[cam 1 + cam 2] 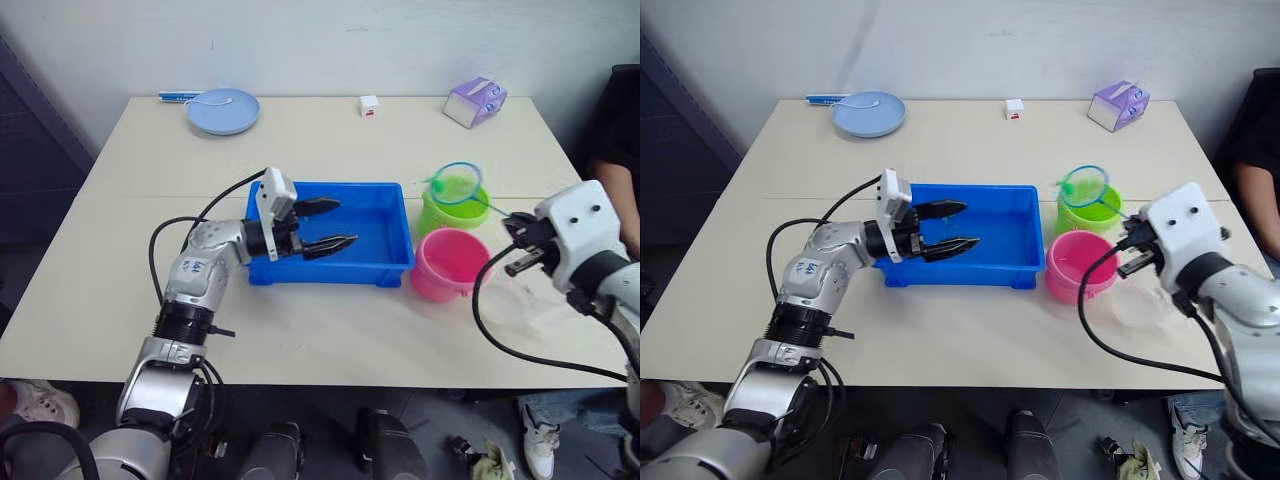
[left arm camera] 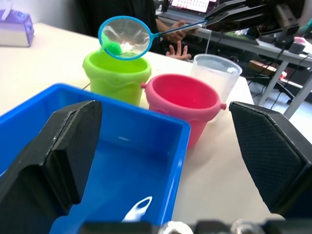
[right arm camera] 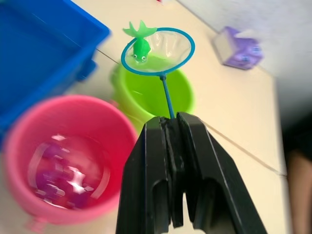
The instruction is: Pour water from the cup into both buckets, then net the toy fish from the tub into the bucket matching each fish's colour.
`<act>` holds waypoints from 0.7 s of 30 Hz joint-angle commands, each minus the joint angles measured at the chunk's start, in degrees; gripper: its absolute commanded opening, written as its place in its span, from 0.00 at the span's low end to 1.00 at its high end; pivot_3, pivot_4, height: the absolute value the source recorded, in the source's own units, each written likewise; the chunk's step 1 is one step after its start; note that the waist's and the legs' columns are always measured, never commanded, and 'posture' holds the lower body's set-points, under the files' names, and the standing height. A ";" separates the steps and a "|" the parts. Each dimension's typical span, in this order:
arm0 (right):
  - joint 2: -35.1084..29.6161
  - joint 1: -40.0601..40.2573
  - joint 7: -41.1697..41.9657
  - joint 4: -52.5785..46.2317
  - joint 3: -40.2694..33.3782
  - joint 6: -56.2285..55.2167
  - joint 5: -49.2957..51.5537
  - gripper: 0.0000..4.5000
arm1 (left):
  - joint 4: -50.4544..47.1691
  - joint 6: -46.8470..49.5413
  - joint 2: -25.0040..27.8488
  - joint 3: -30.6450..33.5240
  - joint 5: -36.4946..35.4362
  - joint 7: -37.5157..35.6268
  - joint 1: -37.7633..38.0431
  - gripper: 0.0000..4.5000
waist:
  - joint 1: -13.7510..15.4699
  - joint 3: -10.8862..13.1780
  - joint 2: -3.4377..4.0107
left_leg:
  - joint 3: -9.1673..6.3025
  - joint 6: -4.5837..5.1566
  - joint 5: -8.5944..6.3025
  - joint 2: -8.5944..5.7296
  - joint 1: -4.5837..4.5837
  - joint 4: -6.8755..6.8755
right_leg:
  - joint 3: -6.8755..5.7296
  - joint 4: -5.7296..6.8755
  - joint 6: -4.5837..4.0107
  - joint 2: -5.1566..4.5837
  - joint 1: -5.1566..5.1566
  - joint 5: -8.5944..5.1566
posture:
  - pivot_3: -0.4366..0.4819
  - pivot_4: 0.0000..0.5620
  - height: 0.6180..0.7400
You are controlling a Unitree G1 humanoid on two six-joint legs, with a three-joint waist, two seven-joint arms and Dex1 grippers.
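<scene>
Right wrist view: the right gripper (image 3: 174,127), clamped on the thin stick of the light, springy net (image 3: 158,50), holds a small green fish (image 3: 139,47) above the green bucket (image 3: 152,91); the left gripper (image 1: 322,226) hangs apart over the tub (image 1: 391,236).

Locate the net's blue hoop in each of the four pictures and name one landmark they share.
Left eye view: the net's blue hoop hangs over the green bucket, right of the tub.
Right eye view: hoop over the same bucket, behind the pink bucket.
Left wrist view: hoop above the green bucket, a green fish in the mesh.
Right wrist view: hoop beyond the right hand, which clamps its handle.
Shared landmark: the green bucket.
</scene>
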 commanded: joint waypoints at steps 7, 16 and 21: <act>-25.86 6.15 -4.49 15.87 15.47 -36.68 -30.53 0.17 | -4.38 0.49 -0.42 -0.23 0.01 0.79 0.26 1.00 | -0.09 0.00 0.00 | 0.24 0.00 0.00 -0.03 0.03 -0.06 | 0.10 -0.04 0.00 0.04 -0.16 0.00 | 0.48 0.27 1.00; -24.88 3.33 -8.02 22.89 13.15 -47.02 -35.08 0.17 | -5.67 1.26 0.31 0.50 -0.15 2.32 0.56 1.00 | -0.08 0.01 -0.02 | 0.24 0.00 0.00 -0.02 0.03 0.01 | 0.10 -0.06 0.00 0.04 -0.13 0.00 | 0.48 0.27 1.00; -16.79 1.67 -5.28 20.84 10.48 -44.36 -26.41 0.17 | -5.17 1.34 1.09 0.84 0.47 3.30 0.33 1.00 | -0.07 0.02 -0.04 | 0.18 -0.01 0.00 0.06 0.03 0.02 | 0.12 -0.11 0.00 0.08 -0.07 0.00 | 0.48 0.27 1.00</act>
